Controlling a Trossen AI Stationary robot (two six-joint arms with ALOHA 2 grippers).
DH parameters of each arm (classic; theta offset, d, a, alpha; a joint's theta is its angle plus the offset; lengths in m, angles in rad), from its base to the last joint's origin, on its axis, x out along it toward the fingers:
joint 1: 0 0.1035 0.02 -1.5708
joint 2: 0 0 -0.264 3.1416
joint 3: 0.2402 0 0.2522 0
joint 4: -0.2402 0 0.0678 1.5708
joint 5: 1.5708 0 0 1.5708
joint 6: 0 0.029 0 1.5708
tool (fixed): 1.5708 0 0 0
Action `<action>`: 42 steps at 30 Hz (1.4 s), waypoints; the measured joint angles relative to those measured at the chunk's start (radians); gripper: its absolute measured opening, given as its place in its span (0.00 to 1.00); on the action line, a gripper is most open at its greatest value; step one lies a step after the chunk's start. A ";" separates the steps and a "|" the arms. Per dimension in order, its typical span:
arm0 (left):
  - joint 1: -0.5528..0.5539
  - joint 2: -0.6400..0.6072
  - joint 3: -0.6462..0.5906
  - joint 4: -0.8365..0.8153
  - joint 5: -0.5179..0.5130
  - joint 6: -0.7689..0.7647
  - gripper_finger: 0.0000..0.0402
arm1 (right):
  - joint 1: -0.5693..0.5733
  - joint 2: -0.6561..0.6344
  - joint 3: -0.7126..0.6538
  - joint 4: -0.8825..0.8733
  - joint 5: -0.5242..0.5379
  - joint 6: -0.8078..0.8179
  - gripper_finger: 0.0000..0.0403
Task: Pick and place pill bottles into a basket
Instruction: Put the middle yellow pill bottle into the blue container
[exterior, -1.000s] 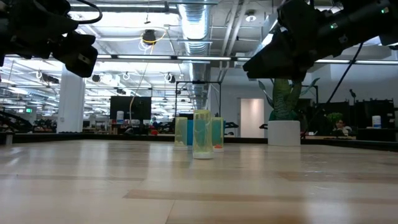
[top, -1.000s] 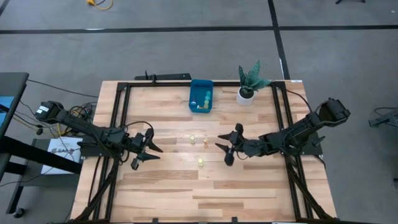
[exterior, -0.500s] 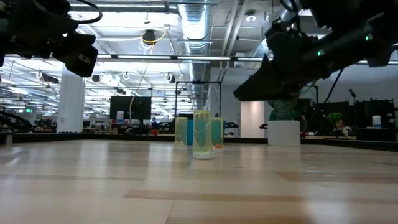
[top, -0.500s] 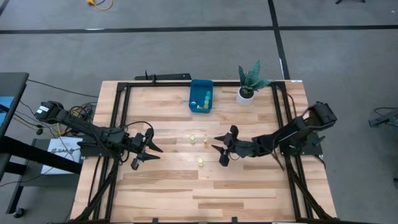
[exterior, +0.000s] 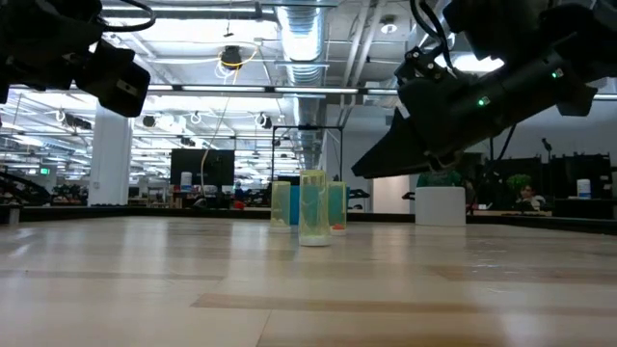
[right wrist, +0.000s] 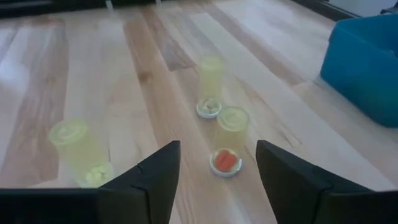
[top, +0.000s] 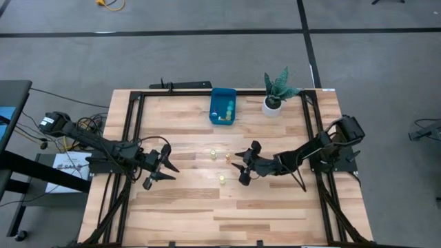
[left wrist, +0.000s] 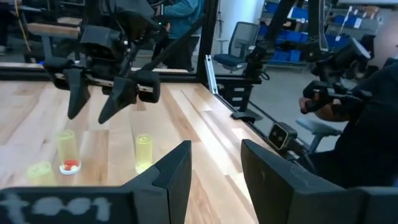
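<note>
Item one — your right tool (top: 240, 167), released with both fingers spread, hangs over mid-desk, angled toward the loose pill bottles; that spread reads as preparation to straddle one. Just ahead of it stand three: a pale bottle with orange-red contents, white cap end down (right wrist: 227, 148), a yellow-green one beyond it (right wrist: 209, 94), and a third off to one side (right wrist: 79, 152), all apart from each other and from the tool. Item two: your left tool (top: 160, 169), also released, waits on the far side of those bottles, near none. Item three: the blue basket (top: 222, 106), well beyond the right tool at the desk's back edge, already holds several bottles — a white-potted plant (top: 274, 102) sits beside it. Surface: pale wood-plank desk (top: 186, 213) in a black frame. Room: grey floor, open workshop with overhead lights and ducts.
</note>
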 joint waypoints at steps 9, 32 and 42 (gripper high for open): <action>0.000 0.000 0.000 -0.012 -0.105 0.003 0.32 | -0.004 0.000 0.000 -0.013 -0.029 0.001 0.57; 0.001 0.000 0.000 -0.390 -0.140 0.035 0.32 | -0.065 0.000 0.000 -0.013 -0.098 -0.005 0.57; 0.001 0.000 0.000 -0.255 -0.124 0.170 0.32 | -0.115 0.000 0.000 -0.013 -0.173 -0.007 0.57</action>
